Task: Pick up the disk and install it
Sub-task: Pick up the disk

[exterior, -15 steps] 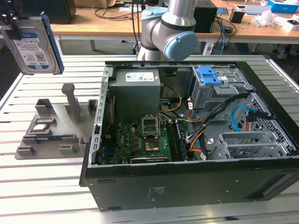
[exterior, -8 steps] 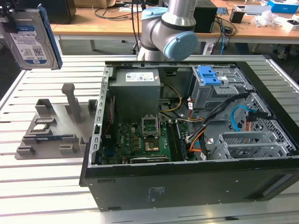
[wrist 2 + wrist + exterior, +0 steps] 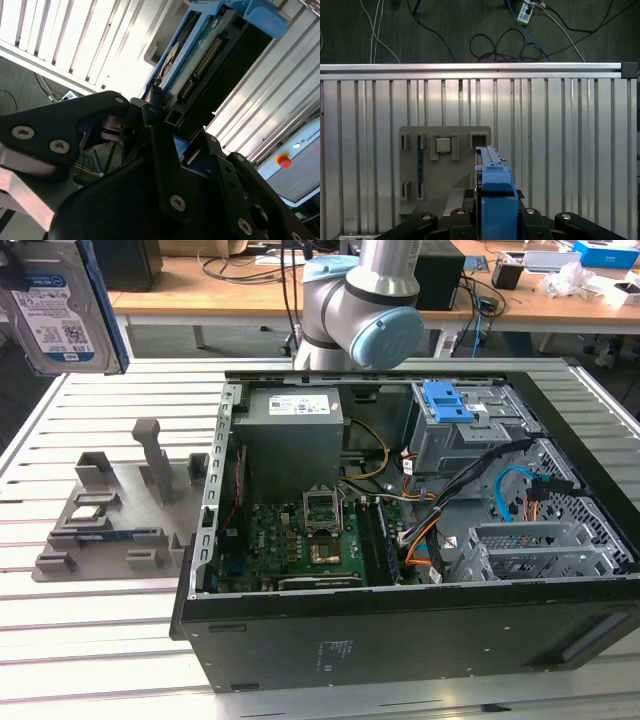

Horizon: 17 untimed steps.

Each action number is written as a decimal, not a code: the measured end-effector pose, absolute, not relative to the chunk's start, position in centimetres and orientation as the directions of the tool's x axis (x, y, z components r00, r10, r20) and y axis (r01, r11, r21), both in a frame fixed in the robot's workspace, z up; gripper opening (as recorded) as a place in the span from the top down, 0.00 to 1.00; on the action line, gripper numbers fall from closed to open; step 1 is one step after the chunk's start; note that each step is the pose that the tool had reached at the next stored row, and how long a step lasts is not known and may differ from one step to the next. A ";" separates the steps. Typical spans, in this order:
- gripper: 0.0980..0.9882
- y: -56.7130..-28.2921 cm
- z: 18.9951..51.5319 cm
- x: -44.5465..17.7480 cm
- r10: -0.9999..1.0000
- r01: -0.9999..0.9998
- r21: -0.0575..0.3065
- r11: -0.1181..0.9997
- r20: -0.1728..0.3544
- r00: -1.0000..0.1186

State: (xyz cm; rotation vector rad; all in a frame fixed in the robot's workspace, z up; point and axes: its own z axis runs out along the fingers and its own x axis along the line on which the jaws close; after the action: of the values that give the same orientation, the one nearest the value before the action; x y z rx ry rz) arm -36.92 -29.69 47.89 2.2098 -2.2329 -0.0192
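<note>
Gripper point(image 3: 156, 116) is clamped on the disk point(image 3: 200, 55). Black fingers point(image 3: 155, 142) sit either side of it, with the connector row and a blue side rail point(image 3: 250, 12) visible past them. In the first wrist view the disk point(image 3: 495, 200) is edge-on between the finger links, blue rail toward the camera.

The disk is in the air, off the table and not in the case. In the exterior view the disk point(image 3: 60, 305) hangs high at the exterior view's left, label side showing, nearest thing to that camera.

Below it in the first wrist view:
- A grey fixture point(image 3: 445, 170) lies on the slatted table point(image 3: 570, 150).
- A square silver chip point(image 3: 445, 145) is seated in one of the fixture's pockets.

The exterior view has that fixture point(image 3: 110, 510) just beside the open PC case point(image 3: 400, 625), on the exterior view's left of it. Inside the case:
- motherboard point(image 3: 300, 540)
- grey power supply point(image 3: 295, 425) behind the motherboard
- drive cage point(image 3: 470, 435) with a blue latch point(image 3: 450, 400), toward the exterior view's right

The arm point(image 3: 365, 300) is behind the case. Furthest back are cluttered wooden benches point(image 3: 520, 305).
</note>
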 end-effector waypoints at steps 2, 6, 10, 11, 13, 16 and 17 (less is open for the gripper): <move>0.70 -29.7 48.5 -36.9 -1.000 -1.000 0.009 0.010 -0.009 -0.010; 0.70 -29.6 49.6 -36.9 -1.000 -1.000 0.009 0.010 -0.009 -0.010; 0.70 -29.5 50.7 -36.9 -1.000 -1.000 0.009 0.010 -0.009 -0.010; 0.70 -29.5 50.9 -36.9 -1.000 -1.000 0.009 0.010 -0.009 -0.010; 0.70 -29.5 51.1 -36.9 -1.000 -1.000 0.009 0.010 -0.009 -0.010; 0.70 -29.5 51.1 -36.9 -1.000 -1.000 0.009 0.010 -0.009 -0.010; 0.70 -29.5 51.1 -36.9 -1.000 -1.000 0.009 0.010 -0.009 -0.010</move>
State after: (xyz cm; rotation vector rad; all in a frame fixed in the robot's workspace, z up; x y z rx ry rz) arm -36.92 -29.54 51.11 2.2099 -2.2327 -0.0192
